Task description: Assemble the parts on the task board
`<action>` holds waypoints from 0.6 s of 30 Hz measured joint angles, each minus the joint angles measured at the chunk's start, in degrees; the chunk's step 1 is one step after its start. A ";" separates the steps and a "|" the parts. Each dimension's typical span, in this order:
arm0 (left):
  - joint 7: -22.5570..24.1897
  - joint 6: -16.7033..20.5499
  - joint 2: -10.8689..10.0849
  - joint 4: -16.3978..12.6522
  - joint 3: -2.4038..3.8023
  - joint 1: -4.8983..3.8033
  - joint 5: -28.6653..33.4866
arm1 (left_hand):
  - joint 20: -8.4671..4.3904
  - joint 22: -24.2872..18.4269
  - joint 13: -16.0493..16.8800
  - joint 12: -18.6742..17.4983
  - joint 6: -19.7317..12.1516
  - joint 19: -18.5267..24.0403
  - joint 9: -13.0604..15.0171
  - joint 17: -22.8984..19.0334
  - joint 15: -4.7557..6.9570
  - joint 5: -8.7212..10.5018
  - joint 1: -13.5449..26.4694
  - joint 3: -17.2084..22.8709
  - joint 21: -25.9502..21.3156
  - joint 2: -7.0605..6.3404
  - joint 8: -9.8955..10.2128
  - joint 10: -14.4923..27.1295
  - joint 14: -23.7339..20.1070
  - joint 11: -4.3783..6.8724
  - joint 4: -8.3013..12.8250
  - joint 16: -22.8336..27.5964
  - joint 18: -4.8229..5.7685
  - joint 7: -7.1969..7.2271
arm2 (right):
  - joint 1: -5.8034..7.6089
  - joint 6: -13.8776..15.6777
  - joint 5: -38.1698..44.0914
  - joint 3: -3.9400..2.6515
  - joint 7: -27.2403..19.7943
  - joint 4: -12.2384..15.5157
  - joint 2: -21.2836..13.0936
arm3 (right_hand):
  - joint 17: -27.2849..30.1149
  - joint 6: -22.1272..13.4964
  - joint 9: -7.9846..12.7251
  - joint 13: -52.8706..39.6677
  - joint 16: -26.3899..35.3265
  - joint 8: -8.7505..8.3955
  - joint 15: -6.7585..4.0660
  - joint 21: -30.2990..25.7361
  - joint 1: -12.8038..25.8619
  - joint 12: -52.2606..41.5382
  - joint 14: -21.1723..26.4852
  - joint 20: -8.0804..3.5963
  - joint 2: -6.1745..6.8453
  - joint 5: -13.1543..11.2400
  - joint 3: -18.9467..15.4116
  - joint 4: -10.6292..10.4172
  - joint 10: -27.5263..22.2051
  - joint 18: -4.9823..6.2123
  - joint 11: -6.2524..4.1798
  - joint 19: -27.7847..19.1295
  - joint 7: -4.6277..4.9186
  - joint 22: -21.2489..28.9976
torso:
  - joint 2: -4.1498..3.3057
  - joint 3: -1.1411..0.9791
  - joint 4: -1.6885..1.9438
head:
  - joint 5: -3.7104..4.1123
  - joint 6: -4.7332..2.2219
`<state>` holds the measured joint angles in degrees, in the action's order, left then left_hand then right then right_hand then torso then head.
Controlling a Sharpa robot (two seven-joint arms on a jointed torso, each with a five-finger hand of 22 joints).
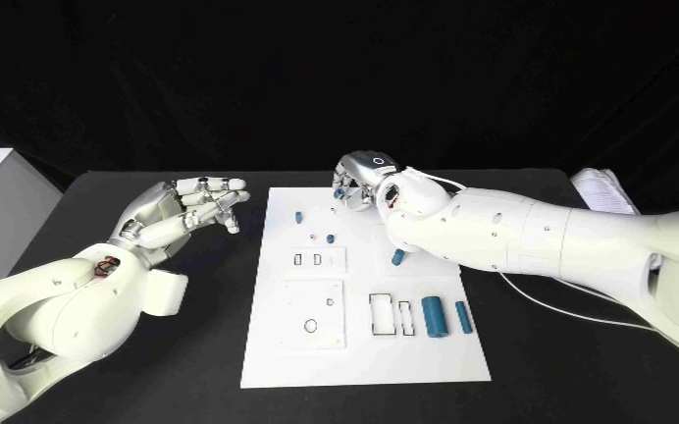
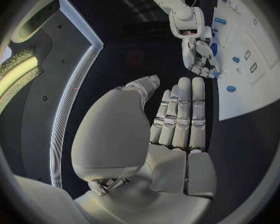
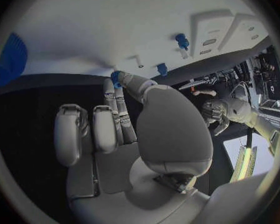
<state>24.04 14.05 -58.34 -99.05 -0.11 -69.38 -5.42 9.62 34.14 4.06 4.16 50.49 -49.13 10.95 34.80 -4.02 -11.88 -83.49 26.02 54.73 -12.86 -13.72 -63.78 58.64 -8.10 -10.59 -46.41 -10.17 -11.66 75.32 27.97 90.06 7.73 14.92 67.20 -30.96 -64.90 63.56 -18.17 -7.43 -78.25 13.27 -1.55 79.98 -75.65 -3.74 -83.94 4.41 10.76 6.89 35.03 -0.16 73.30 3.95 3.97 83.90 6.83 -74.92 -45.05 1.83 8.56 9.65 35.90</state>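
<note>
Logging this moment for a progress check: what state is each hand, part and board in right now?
Left hand: raised off the table beside the board, fingers apart, holding nothing.
Right hand: over the board's far edge, pinching a small blue part.
Task board: flat on the table.
Two blue cylinders: lying side by side on the board.
Small blue peg: on the board, untouched.

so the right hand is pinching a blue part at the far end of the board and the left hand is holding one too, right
Not quite. The left hand holds nothing: the left wrist view shows its fingers straight and bare, off the task board. The right hand does pinch a blue part at the far end.
</note>
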 measured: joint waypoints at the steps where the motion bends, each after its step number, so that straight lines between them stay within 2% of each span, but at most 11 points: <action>1: -0.01 0.00 0.00 0.01 0.00 -0.03 0.00 | 0.00 0.00 0.00 0.00 0.00 0.00 0.00 0.00 0.00 0.00 0.00 0.00 0.03 0.00 0.00 0.00 0.00 0.00 0.00 0.00 0.00 0.00 | -0.01 0.00 0.00 -0.02 0.03 0.00 0.06 | 0.00 0.00 -0.01 0.00 0.00 -0.05 0.00 0.00 -0.16 0.09 0.00 0.00 -0.16 -0.01 0.00 0.00 0.00 0.00 0.00 0.00 0.00 0.00 | -0.03 0.03 0.00 | 0.05 0.01; 12: -0.11 -0.01 0.05 0.18 0.00 -0.14 0.00 | 0.00 -0.01 0.00 0.00 0.00 0.00 -0.01 0.00 0.00 0.00 0.00 0.00 0.02 0.00 0.00 0.00 0.00 0.00 0.00 0.00 0.00 0.00 | -0.06 -0.12 -0.01 0.01 0.37 -0.42 0.42 | 0.27 -0.62 -0.69 0.00 0.00 0.06 0.00 -0.46 -0.22 0.29 0.00 0.01 -0.21 -0.06 -0.02 0.01 0.00 0.01 0.00 -0.43 0.23 0.61 | -0.09 0.06 0.14 | 0.15 0.08; 15: -0.13 -0.01 0.05 0.22 0.00 -0.17 0.00 | 0.00 -0.01 0.00 0.00 0.00 0.00 -0.01 0.00 0.00 0.00 0.00 0.00 0.02 0.00 0.00 0.00 0.00 0.00 0.00 0.00 0.01 0.00 | -0.11 -0.15 -0.04 0.03 0.39 -0.90 0.76 | 0.75 -2.14 -2.58 0.00 0.00 -0.04 0.26 -1.63 -0.20 0.43 -0.20 0.36 -0.19 -0.16 0.49 0.26 -0.48 0.01 -0.41 -1.16 0.71 1.91 | -0.12 0.06 0.14 | 0.12 -0.02; 17: -0.15 -0.01 0.05 0.23 0.00 -0.18 0.00 | 0.00 -0.01 0.00 0.00 0.00 -0.01 -0.01 -0.01 0.00 0.00 0.00 0.00 0.02 0.00 0.00 0.00 0.00 0.00 0.00 0.00 0.00 0.00 | -0.14 -0.20 -0.07 0.06 0.39 -1.22 1.01 | 1.89 -3.28 -2.72 0.00 0.63 -0.90 0.95 -3.12 0.05 0.38 -0.08 0.73 0.06 -0.25 1.25 0.09 -2.37 0.01 0.16 -2.27 1.24 3.87 | -0.14 0.08 0.14 | 0.11 -0.13; 18: -0.16 -0.01 0.05 0.23 0.00 -0.19 0.00 | 0.00 -0.01 0.00 0.00 0.00 -0.01 -0.01 -0.01 0.00 0.00 0.00 0.00 0.02 0.00 0.00 0.00 0.00 0.00 0.00 0.00 0.00 0.00 | -0.16 -0.22 -0.09 0.06 0.39 -1.41 1.17 | 2.36 -3.49 -2.71 0.12 0.90 -1.11 0.95 -3.66 0.26 0.19 -0.10 0.95 0.28 -0.25 1.48 0.12 -3.10 0.01 0.43 -2.59 1.45 4.59 | -0.15 0.09 0.14 | 0.11 -0.16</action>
<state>23.88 14.03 -58.29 -98.82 -0.11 -69.57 -5.43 9.63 34.13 4.06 4.16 50.49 -49.14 10.94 34.80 -4.02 -11.88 -83.50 26.02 54.75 -12.85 -13.72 -63.78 58.65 -8.10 -10.59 -46.41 -10.17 -11.66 75.15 27.75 89.97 7.80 15.31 65.78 -29.79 -62.54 60.07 -20.89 -7.31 -77.35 12.16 -0.60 76.32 -75.39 -3.54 -84.03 5.35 11.04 6.64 36.50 -0.04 70.20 3.96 4.40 81.31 8.28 -70.33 -45.20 1.92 8.71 9.76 35.74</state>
